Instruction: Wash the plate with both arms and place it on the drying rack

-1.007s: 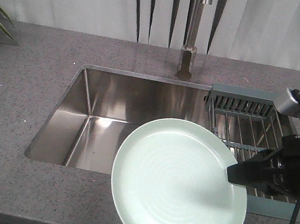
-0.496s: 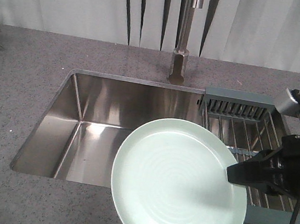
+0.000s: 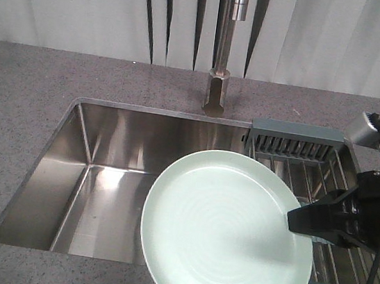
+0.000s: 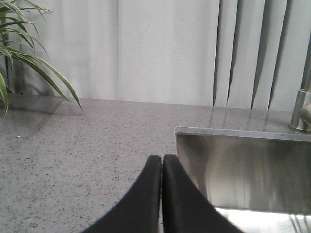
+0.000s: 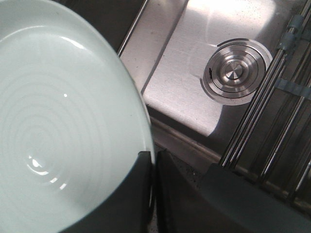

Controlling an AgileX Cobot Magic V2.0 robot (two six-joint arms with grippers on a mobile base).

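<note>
Plate (image 3: 223, 237) hangs from my right gripper (image 3: 290, 222) pinching its rim, left gripper (image 4: 162, 162) closed empty; one jolt and I drop it.

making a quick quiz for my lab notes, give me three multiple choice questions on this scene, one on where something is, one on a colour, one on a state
1. The drying rack sits: A) left of the sink B) across the sink's right end C) on the floor.
2. The plate is: A) pale mint green B) red C) black.
3. The left gripper is: A) wide open B) shut on the plate C) shut, empty.

Answers: 1 B, its bars span the basin's right side; 2 A, both views of it show that tint; 3 C, its jaws meet on nothing.
</note>
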